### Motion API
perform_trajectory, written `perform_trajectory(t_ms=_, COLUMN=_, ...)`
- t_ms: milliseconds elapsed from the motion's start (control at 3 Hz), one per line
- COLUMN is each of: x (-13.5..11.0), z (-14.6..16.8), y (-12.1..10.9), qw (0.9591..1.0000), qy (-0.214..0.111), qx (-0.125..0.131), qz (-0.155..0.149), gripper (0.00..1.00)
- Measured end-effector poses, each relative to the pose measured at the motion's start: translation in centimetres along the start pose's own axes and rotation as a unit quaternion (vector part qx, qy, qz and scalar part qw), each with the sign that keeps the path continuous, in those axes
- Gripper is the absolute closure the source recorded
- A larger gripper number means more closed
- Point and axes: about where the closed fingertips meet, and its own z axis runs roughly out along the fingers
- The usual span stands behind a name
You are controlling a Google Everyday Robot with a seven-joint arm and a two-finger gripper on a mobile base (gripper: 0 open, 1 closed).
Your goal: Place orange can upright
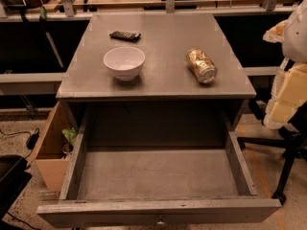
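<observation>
- The gripper: I can partly see it in the camera view. Only a white and pale yellow part of it shows at the right border, beyond the right edge of the desk. The gripper is spread wide and pinching nothing.
- The desk (163,18) is grey, and I see its flat top from above and from the front.
- The drawer (158,210) is under the front edge of the desk and is pulled far out towards me. I see its grey bottom.
- A cardboard box (48,150) stands on the floor by the front left corner of the desk, beside the drawer. Something green (70,136) lies inside it.
- The white bowl (124,63) stands upright on the desk top, in the left half, nearer to the front edge than to the back edge.
- The orange can (201,65) lies on its side on the desk top, in the right half, near the right edge and well apart from the bowl. Its silver end points towards the front right corner, and its golden mottled side faces up. Nothing touches it.
- A dark flat remote control (125,35) lies behind the bowl, closer to the back left corner.
</observation>
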Motion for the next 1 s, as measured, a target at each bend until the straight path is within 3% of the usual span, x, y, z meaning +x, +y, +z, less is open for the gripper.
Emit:
perform_trajectory(t_ms=333, x=-0.1, z=-0.1, y=-0.1, qw=1.0, qy=-0.001, qx=0.002, qz=0.002, gripper=0.0)
perform_trajectory(t_ms=667, x=-0.3, z=0.7, y=-2.5, qw=0.9988, qy=-0.03, qx=0.005, qz=0.039, gripper=0.0)
perform_trajectory(t_ms=1000, x=-0.6, z=1.9, y=-6.5, qw=0.9908, qy=-0.088, qx=0.018, qz=0.101, gripper=0.0)
